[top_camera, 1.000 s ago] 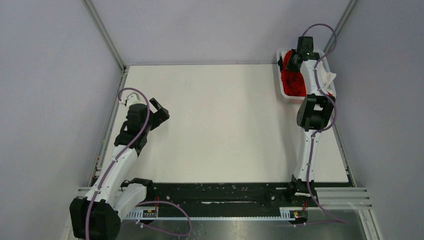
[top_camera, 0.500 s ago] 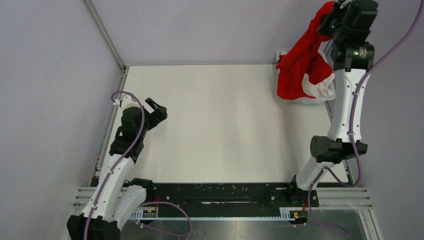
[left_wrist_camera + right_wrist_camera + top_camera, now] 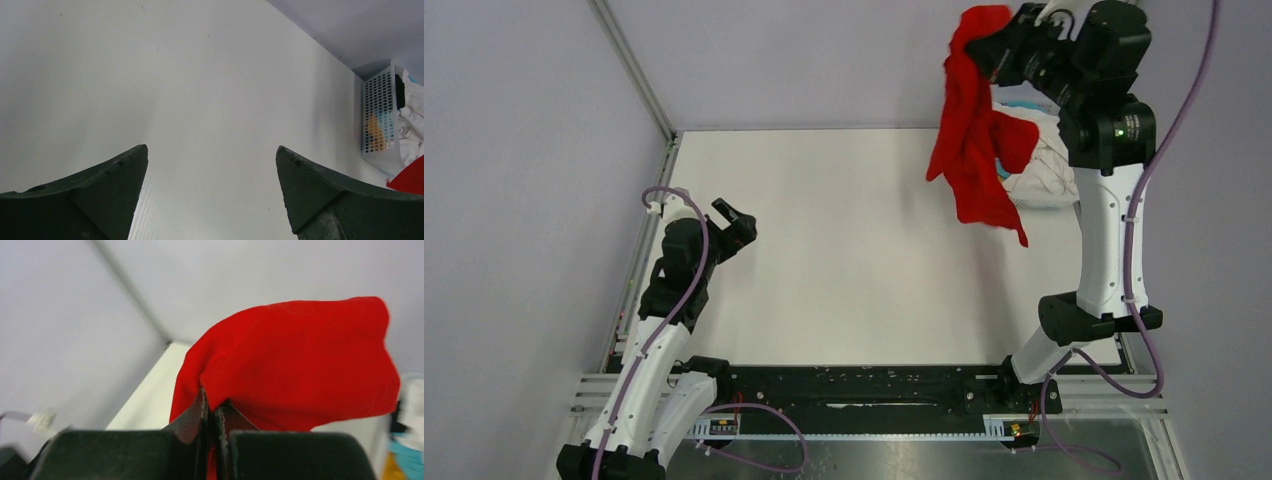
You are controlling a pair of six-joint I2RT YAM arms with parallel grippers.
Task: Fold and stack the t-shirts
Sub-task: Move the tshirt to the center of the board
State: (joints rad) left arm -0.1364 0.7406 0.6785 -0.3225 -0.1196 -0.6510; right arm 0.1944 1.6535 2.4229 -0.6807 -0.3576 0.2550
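red t-shirt [image 3: 972, 140]: soft bright-red cloth, bunched and creased, hanging in the air above the surface's far right part, just in front of the basket
right claw [image 3: 210, 410]: held up high, tips pressed together, pinching a fold of the red t-shirt
left claw [image 3: 211, 150]: spread wide, nothing in it, low over the surface near its left edge; dark tapered fingers
surface [image 3: 844, 260]: flat, white, matte
basket [image 3: 378, 107]: white plastic with lattice sides, sitting at the surface's far right corner
in the basket: a crumpled white shirt [image 3: 409, 112] heaped up over the rim, a black piece [image 3: 400, 92], some turquoise cloth [image 3: 404, 444], and an orange patch [image 3: 372, 131] showing through the lattice, can't tell what that one is
top view only: the red t-shirt's full hanging length; the shirt and the right arm cover most of the basket
left wrist only: the lattice wall nice and clear, plus just a red corner of the shirt at the bottom right
right wrist only: the pinch itself, up close
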